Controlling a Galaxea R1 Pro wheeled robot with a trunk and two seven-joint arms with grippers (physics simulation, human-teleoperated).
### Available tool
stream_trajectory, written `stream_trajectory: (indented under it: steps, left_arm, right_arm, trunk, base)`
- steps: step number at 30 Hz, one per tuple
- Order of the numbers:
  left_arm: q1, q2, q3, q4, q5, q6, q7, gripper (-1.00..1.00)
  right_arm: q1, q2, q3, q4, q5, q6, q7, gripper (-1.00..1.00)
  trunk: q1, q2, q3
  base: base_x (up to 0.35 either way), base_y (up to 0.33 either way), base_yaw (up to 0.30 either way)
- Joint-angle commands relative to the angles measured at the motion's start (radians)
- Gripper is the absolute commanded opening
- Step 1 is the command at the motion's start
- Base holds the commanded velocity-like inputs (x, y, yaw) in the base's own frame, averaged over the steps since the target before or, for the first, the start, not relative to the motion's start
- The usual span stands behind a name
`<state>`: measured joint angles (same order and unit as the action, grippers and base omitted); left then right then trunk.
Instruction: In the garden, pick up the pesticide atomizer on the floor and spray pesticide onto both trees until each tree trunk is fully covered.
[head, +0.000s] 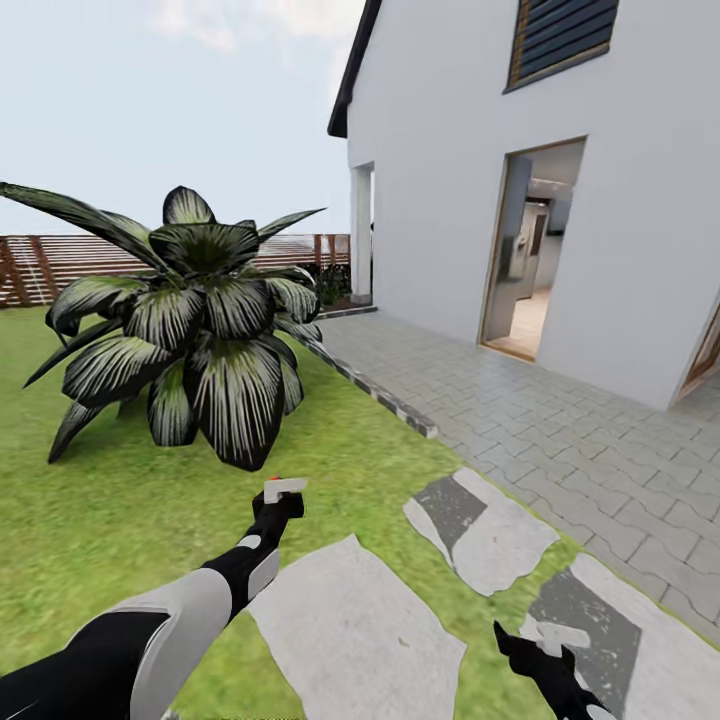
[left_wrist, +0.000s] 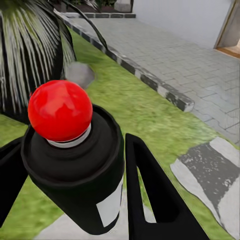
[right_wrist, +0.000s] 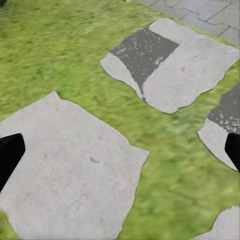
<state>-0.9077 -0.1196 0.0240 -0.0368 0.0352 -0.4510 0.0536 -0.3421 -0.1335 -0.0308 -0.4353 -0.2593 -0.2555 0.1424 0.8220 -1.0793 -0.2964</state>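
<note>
The left gripper (left_wrist: 70, 200) is pinching the pesticide atomizer (left_wrist: 75, 160), a black can with a round red button on top and a blank white label on its side, with no writing readable. The arm holds it out over the lawn (head: 110, 500), just short of a dark spiky plant (head: 195, 320). The right gripper (head: 545, 650) hangs with its fingers spread over pale stepping stones (right_wrist: 65, 170) set in the grass. A white house (head: 620, 200) with an open doorway stands beyond the grey paving (head: 560, 430).
</note>
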Motion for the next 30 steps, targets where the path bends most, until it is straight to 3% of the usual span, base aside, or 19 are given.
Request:
stream_trajectory:
  steps: [1,30]
  left_arm:
    - [0.000,0.000,0.000,0.000,0.000,0.000,0.000,-1.00]
    - [0.000,0.000,0.001,0.000,0.000,0.000,0.000,-1.00]
  right_arm:
    - [0.000,0.000,0.000,0.002,0.000,0.000,0.000,1.00]
    - [0.000,0.000,0.000,0.007,0.000,-0.001,0.000,1.00]
  trunk:
    - [-0.004,0.007,0.004]
    - [-0.115,0.210,0.105]
  base:
    - [0.000,0.000,0.298]
    - [0.000,0.000,0.299]
